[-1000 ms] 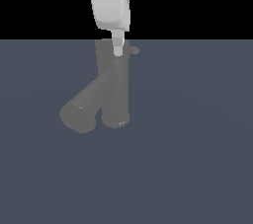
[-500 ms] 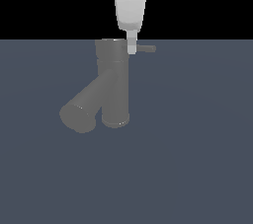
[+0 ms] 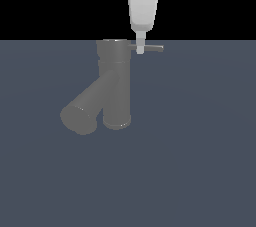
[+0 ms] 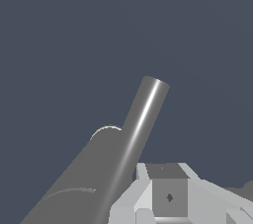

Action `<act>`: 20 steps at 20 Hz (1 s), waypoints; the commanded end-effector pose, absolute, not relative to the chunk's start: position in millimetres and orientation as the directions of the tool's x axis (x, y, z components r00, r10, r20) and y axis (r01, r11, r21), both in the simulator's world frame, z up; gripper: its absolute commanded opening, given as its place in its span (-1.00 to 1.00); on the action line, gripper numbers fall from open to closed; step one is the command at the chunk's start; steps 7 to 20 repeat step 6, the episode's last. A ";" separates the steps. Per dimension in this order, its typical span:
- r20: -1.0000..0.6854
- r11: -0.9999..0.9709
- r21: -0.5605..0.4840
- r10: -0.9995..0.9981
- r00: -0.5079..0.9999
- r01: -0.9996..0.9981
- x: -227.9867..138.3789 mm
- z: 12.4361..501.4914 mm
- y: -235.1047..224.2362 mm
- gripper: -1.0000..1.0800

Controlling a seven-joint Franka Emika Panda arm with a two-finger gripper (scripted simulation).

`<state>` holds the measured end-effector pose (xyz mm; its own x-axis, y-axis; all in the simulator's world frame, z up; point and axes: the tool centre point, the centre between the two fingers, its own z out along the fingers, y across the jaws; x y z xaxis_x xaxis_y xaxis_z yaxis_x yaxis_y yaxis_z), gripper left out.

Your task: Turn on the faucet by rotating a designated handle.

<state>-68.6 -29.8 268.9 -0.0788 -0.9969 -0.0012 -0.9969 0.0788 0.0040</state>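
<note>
The dull grey faucet (image 3: 116, 88) stands upright on the floor, its thick spout (image 3: 82, 111) slanting down toward the exterior view's left. The thin flat handle (image 3: 152, 48) sticks out from the top cap toward the exterior view's right. My white gripper (image 3: 140, 49) hangs straight down from above, its narrow fingertips touching the handle close to the cap. The fingers look closed together, with nothing held between them. In the wrist view the faucet (image 4: 141, 124) fills the lower left and the gripper (image 4: 169, 197) sits at the edge; the handle rises through the middle.
Flat dark blue-grey floor (image 3: 200, 161) lies all around the faucet. A black background sits above the horizon. No other objects show.
My gripper has moved toward the exterior view's right along the faucet's top. The handle has swung with it and now shows longer, pointing to the exterior view's right.
</note>
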 end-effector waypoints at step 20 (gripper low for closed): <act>0.000 0.137 0.000 -0.991 -0.137 -0.991 -58.0 269.1 -73.8 -1.00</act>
